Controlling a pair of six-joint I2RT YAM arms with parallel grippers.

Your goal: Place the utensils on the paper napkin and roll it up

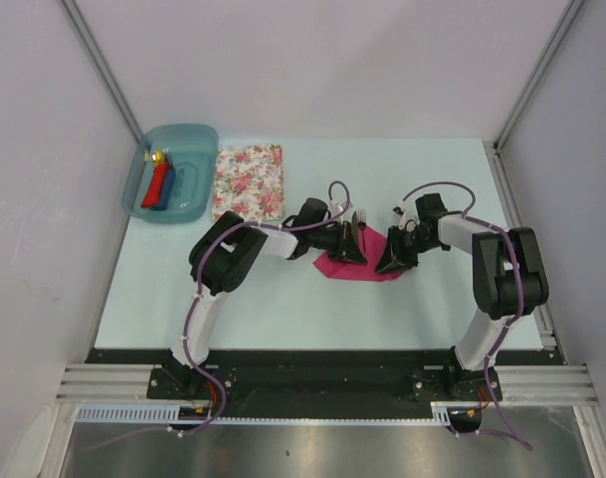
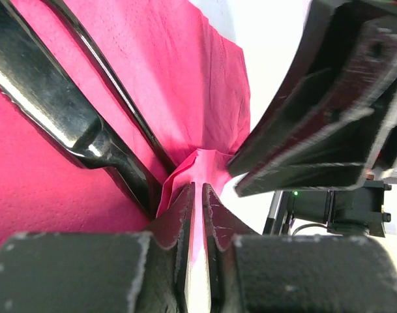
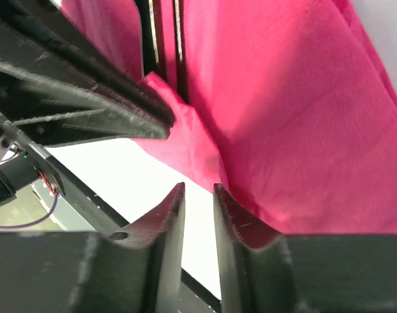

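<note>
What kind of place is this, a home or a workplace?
Probably a robotics lab test cell: plain panel walls enclose the table, with a left arm and right arm bolted to an aluminium rail.

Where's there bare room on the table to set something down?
Bare: table between the napkin and the near edge, and the far-right corner. Crowded: centre, where left pincer and right pincer meet at the napkin; far left holds bin and floral cloth.
</note>
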